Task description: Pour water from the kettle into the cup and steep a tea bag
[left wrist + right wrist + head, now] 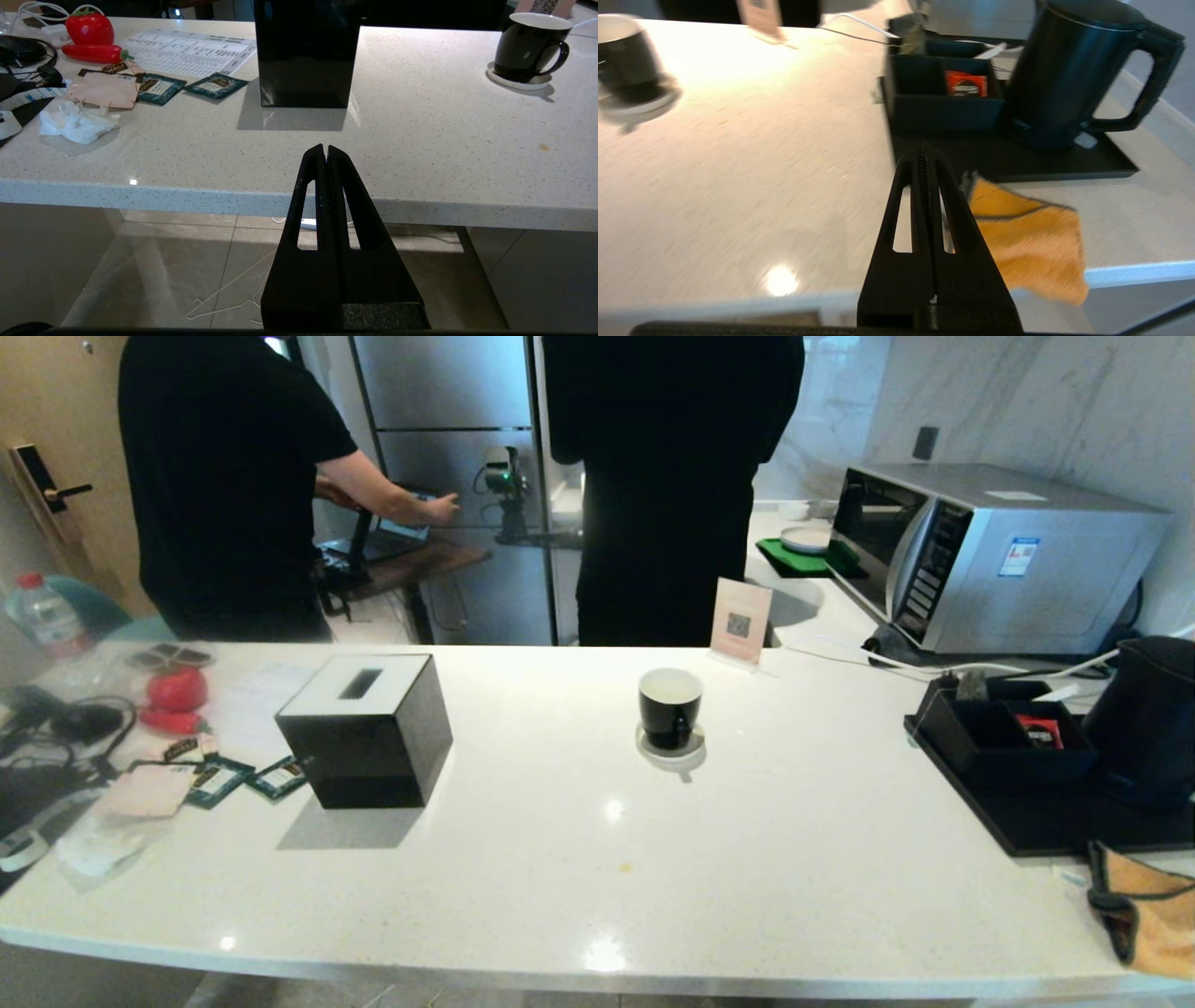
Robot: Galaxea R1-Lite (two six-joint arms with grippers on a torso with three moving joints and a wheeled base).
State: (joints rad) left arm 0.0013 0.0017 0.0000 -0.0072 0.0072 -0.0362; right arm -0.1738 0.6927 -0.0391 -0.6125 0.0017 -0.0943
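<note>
Kettle (1057, 79) stands on black tray (1064, 163) at counter's right end, handle (1148, 84) facing outward. You grip there: rigid loop, likely heavy if full (water level hidden). Cup (669, 707) on saucer (670, 748) mid-counter, glazed, breakable. Right gripper (925, 150) clenched, empty, near counter edge by orange cloth (1027, 233). Left gripper (325, 150) clenched, empty, short of counter edge.

A black cup (669, 707) stands on a white saucer (670, 748) mid-counter (597, 887), a black tissue box (365, 729) to its left. The kettle (1146, 719) sits on a black tray (1046, 817) at right, beside what looks like an orange cloth (1153, 910).
</note>
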